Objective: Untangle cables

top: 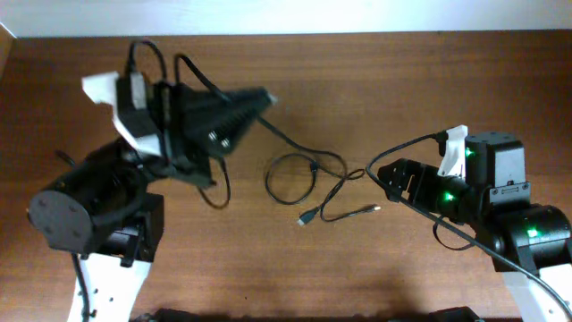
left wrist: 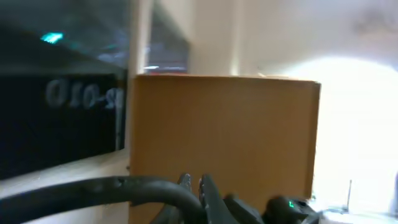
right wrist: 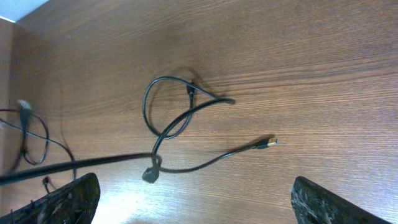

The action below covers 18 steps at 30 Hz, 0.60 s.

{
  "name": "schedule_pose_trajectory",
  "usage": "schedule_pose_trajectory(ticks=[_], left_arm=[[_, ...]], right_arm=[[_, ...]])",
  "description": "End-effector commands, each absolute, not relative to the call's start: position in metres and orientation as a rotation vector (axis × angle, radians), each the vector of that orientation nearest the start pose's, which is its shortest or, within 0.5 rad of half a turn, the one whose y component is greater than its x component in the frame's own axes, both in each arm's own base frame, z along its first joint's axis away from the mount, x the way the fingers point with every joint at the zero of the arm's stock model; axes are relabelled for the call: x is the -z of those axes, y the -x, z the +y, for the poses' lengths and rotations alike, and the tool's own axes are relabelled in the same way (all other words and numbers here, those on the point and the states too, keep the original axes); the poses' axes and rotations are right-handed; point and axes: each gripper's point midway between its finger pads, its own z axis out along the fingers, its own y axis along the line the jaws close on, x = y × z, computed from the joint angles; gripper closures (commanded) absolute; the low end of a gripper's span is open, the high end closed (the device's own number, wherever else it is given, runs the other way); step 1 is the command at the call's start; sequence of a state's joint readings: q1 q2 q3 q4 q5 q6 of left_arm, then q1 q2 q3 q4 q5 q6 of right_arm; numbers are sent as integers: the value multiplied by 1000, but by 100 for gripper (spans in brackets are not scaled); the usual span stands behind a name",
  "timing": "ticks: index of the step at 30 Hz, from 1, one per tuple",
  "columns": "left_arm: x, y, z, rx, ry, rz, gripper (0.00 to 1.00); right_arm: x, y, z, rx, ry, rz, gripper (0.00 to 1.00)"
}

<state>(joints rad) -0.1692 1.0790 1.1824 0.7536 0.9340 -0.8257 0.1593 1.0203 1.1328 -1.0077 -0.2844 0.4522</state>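
Pull-apart step: the left gripper [top: 266,97], pressed together, seems to pinch one of the cables [right wrist: 147,109] while the right gripper [right wrist: 193,202] gapes (holding nothing) — next it should seize the crossing loop.

From overhead, the left gripper [top: 265,97] has a blurred tip, so we cannot tell whether it pinches the cables [top: 308,179] that reach it. Our left wrist view is smeared, and the bottom edge cuts its fingers [left wrist: 194,186]. The right gripper [right wrist: 194,186] shows only cropped fingers [right wrist: 68,199]. The plugs [top: 306,217] are small, and one shows a metal tip.
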Motion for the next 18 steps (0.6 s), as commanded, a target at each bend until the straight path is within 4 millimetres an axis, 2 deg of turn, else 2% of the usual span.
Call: schedule_pose_trajectory(ticks=[1,2,5,6,7,8,9,10,11,12,13,15,16,17,18], left_arm=[[-588,-253,-134,1349,-294,1014,100],[-593,-260,-121,1363,-207,999,100],[-603,-270,-101,1415,-34,943,100],[-605,-272,-96,1487,32,934,100],[-605,-270,-100,1554,43,949,100],[-605,-257,-122,1637,-26,969,100],[-598,-241,-152,1676,-158,1022,100],[-587,-233,-173,1665,-273,1073,100],[-561,-236,-198,1664,-333,1208,100],[-529,-249,-214,1657,-298,1373,100],[-476,-269,-227,1665,-162,1638,100],[-445,-272,-245,1717,-158,1787,100],[-444,-270,-250,1734,-183,1787,100],[-453,-266,-251,1756,-207,1752,100],[-481,-256,-250,1812,-274,1630,100]], right_arm=[[-238,-259,81,-542,-248,2501,3],[-237,-258,80,-533,-253,2509,3],[-225,-260,82,-514,-211,2560,3],[-221,-268,86,-536,-206,2568,3],[-216,-276,94,-583,-192,2579,3],[-206,-286,105,-647,-152,2609,3],[-199,-291,113,-695,-107,2627,3],[-192,-294,118,-733,-105,2651,3],[-185,-296,120,-742,-109,2674,3],[-184,-296,120,-741,-109,2677,3],[-187,-295,120,-739,-98,2669,3],[-191,-295,119,-736,-84,2654,3],[-190,-295,119,-736,-85,2655,3],[-190,-295,119,-732,-86,2655,3],[-190,-295,117,-720,-90,2656,3]])
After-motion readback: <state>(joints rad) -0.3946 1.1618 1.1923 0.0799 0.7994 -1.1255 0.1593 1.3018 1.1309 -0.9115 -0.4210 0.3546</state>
